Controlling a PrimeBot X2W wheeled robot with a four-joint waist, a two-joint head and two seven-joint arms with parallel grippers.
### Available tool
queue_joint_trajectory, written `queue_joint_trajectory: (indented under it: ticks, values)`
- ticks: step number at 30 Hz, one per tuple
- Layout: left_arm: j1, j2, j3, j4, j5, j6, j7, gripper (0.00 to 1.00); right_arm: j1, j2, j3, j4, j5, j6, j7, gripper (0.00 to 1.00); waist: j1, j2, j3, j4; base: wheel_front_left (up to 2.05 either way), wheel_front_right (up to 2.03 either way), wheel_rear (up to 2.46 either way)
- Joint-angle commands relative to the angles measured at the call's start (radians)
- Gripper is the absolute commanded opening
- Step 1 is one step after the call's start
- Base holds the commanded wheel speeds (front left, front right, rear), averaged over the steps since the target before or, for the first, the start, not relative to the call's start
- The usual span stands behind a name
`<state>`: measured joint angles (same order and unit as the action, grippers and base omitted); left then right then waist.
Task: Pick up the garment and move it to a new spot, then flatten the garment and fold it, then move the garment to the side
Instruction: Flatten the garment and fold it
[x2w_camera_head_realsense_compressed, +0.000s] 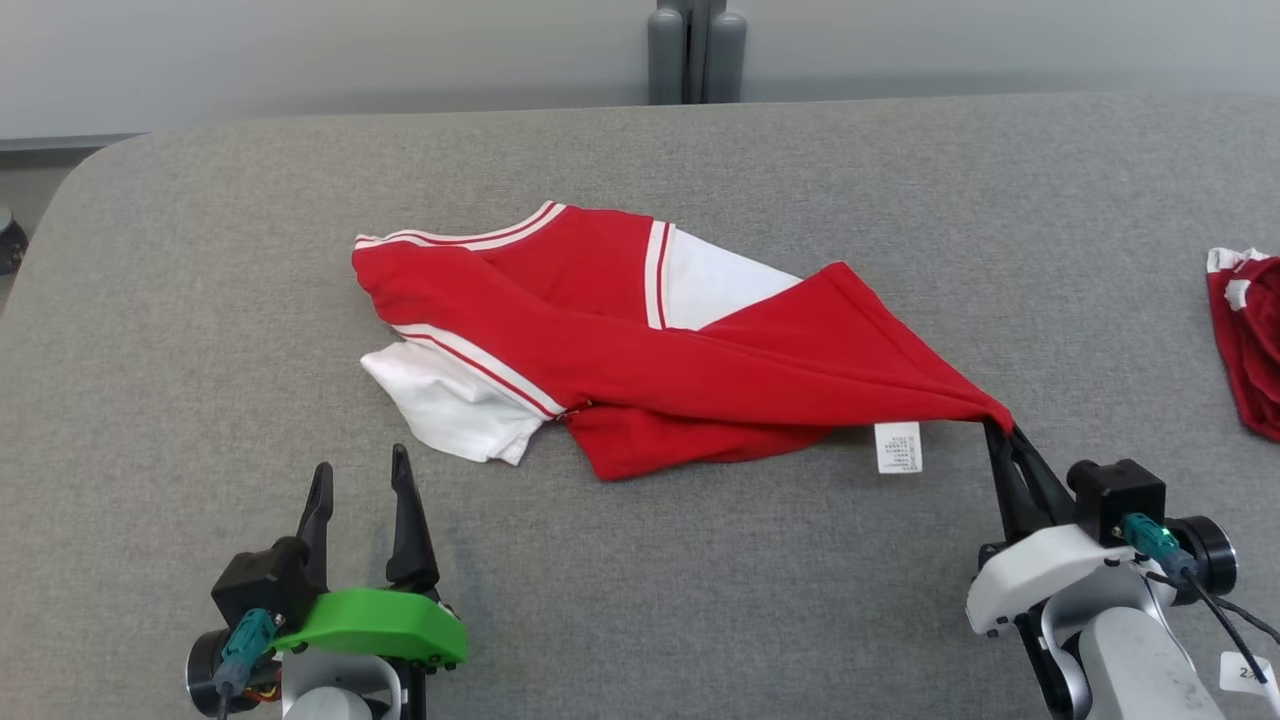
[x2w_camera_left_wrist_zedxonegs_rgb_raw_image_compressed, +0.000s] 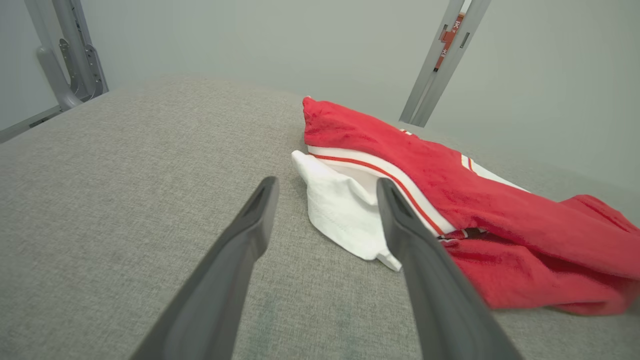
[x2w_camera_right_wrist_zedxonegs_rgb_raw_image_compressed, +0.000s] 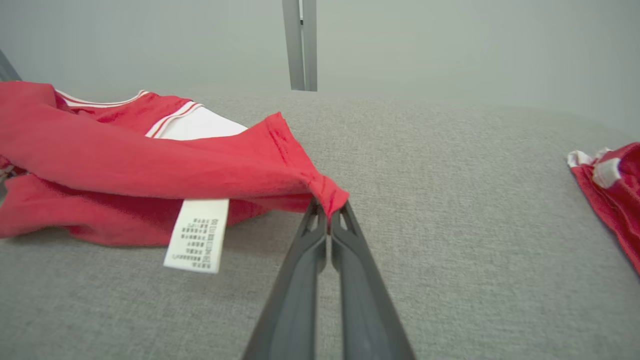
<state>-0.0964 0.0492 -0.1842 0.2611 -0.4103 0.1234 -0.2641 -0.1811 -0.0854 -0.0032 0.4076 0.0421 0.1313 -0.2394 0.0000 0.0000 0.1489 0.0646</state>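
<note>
Grey woven tabletop (x2w_camera_head_realsense_compressed: 200, 300) carries rumpled red-and-white fabric garment (x2w_camera_head_realsense_compressed: 620, 340); right gripper (x2w_camera_head_realsense_compressed: 1002, 428) clenched on its 4 o'clock corner; left gripper (x2w_camera_head_realsense_compressed: 361, 462), 7 o'clock, spread, empty.

A grey fabric-covered table (x2w_camera_head_realsense_compressed: 640, 600) with a rounded corner at upper left spreads across the frame, backed by a plain pale wall (x2w_camera_head_realsense_compressed: 300, 50) with grey upright posts (x2w_camera_head_realsense_compressed: 697, 50) at top centre.

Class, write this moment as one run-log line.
right gripper: shut on garment corner | left gripper: open, empty | garment: crumpled on table
</note>
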Motion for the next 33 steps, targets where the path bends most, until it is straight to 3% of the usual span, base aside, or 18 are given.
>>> queue_joint_trajectory:
  ticks: [1,9,11,12,17,24,33]
  values:
    - [0.0,0.003,0.007,0.004,0.014,-0.002,0.0,1.0,0.021,-0.008,-0.013,-0.011,0.001,-0.001,0.009,0.0,0.0,0.0,0.003,-0.024,0.0,0.0,0.0]
    - [-0.024,0.003,0.016,0.032,0.02,-0.014,0.0,1.0,0.051,-0.003,-0.069,0.0,-0.004,-0.001,0.025,0.0,0.0,0.0,0.017,-0.048,0.0,0.0,0.0]
    - [-0.034,0.003,0.017,0.043,0.021,-0.016,0.0,1.0,0.044,0.0,-0.074,0.013,-0.003,-0.001,0.018,0.62,0.0,0.0,0.018,-0.053,0.0,0.0,0.0]
    - [-0.039,0.003,0.019,0.052,0.021,-0.018,0.0,1.0,0.042,0.001,-0.077,0.021,-0.004,-0.001,0.015,1.0,0.0,0.0,0.018,-0.057,0.0,0.0,0.0]
    - [-0.07,0.007,0.027,0.118,0.03,-0.03,0.0,1.0,0.038,0.011,-0.101,0.03,0.0,-0.001,0.0,1.0,0.0,0.0,0.016,-0.077,0.0,0.0,0.0]
    - [-0.191,0.059,0.034,0.298,0.046,-0.043,0.012,1.0,0.032,0.004,-0.149,-0.064,-0.013,-0.001,-0.018,1.0,0.0,0.0,0.038,-0.119,0.0,0.0,0.0]
    - [-0.324,0.097,0.008,0.5,0.068,-0.058,0.051,1.0,0.028,0.015,-0.123,-0.132,-0.007,-0.001,-0.019,1.0,0.0,0.0,0.067,-0.161,0.0,0.0,0.0]
